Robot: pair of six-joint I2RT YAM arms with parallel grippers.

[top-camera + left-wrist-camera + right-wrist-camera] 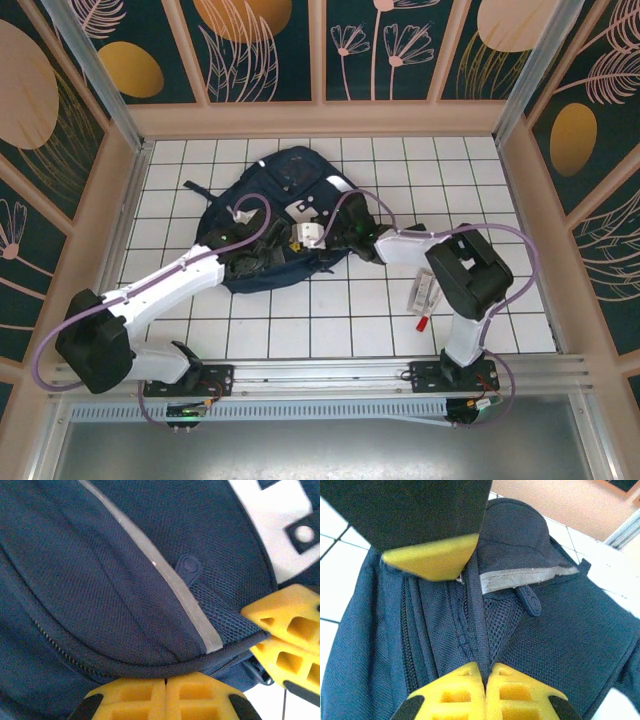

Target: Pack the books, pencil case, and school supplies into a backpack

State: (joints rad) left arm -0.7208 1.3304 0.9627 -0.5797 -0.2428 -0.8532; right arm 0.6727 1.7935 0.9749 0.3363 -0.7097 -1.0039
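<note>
Apparently the packing is at a late step, as far as I can judge. The large navy blue fabric backpack (290, 170) lies flat in the upper middle of the white tiled table (330, 330). In the left wrist view its zipper line looks closed.

The left gripper (165, 681) has its yellow fingers pressed together at the bottom of the frame, and they seem to pinch the rounded piped rim of the backpack. The right gripper (485, 669) is closed too, with a raised fabric seam caught between its fingers.

A small flat whitish packet (425, 290) and a slim red-and-white pen (423, 321) lie on the tiles right of centre, well apart from the backpack, so they are left to pack. Whether the books and the pencil case are inside, I cannot tell.
</note>
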